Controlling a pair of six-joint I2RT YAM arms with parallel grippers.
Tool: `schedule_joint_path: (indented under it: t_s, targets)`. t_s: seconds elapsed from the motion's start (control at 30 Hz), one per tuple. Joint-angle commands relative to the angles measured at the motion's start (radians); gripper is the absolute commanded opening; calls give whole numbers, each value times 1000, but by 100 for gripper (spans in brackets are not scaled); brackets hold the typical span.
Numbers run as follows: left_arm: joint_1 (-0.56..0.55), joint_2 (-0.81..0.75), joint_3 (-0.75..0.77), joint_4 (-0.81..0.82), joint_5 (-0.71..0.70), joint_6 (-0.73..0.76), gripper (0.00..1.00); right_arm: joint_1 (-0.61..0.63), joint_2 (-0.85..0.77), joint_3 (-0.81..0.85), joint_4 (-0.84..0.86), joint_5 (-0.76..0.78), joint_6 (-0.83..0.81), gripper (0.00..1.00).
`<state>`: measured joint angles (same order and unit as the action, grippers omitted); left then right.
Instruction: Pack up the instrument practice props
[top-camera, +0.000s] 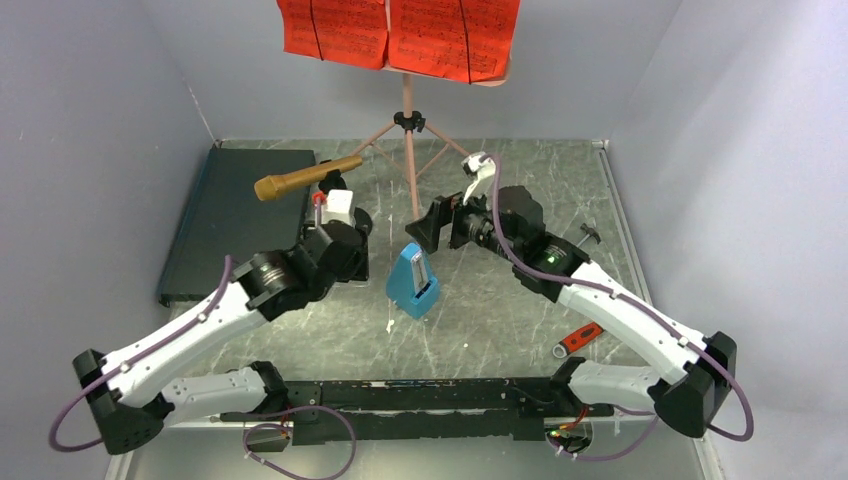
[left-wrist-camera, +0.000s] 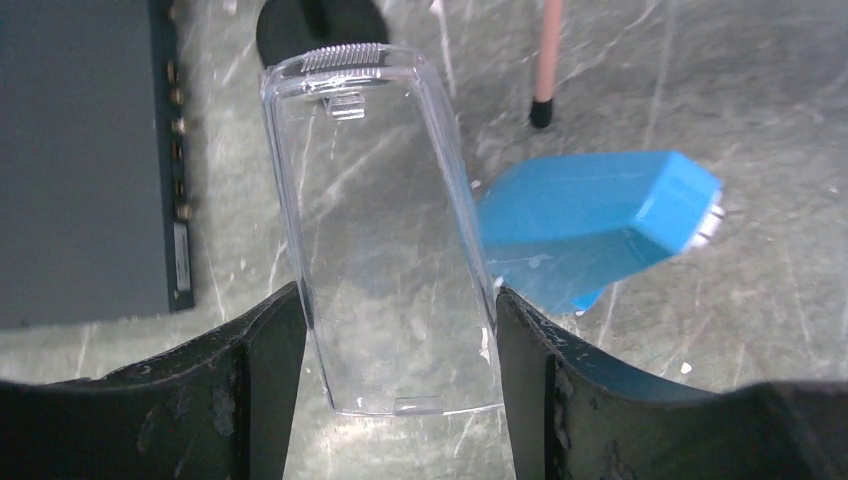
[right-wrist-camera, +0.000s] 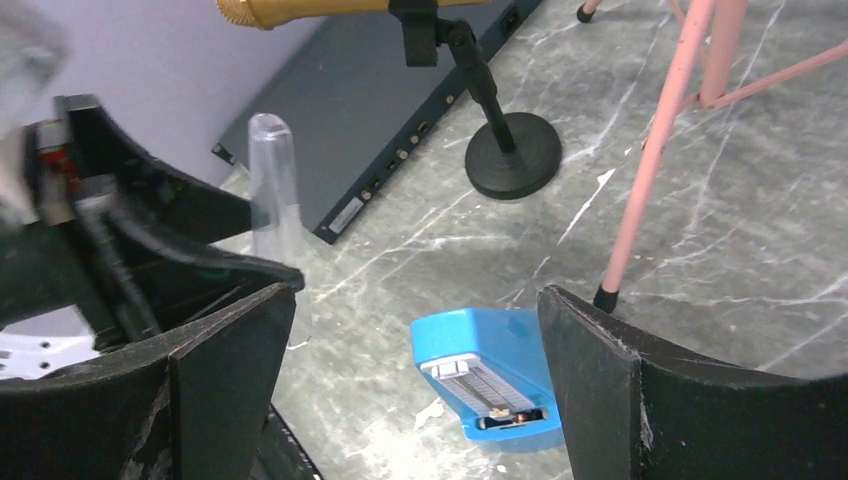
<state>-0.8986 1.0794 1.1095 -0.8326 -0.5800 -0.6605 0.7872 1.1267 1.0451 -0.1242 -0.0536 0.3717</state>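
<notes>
Clamping clear cover (left-wrist-camera: 380, 200), seemingly: left gripper (left-wrist-camera: 398, 305); right gripper (right-wrist-camera: 415, 292) spread wide.

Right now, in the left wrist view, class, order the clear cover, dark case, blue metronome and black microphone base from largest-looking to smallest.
1. clear cover, nearest the camera, and dark case, cut off by the frame: too alike to rank.
2. blue metronome.
3. black microphone base, partly out of frame.
</notes>
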Motion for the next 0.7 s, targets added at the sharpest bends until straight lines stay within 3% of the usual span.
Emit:
schedule_joint_path:
  t_s: [0.0,0.27,0.5,0.67]
  targets:
    - [-6,-94,-15,196,67,250,29,-44,38,79,72,-144,134,96]
    - [-6,-98,31,289,227,429,30,-47,161,207,172,-268,218,95]
    - [-6,-72,67,328,312,487,29,-47,238,265,227,-310,267,93]
    - [-5,-69,73,360,319,498,30,-48,270,256,270,-348,310,86]
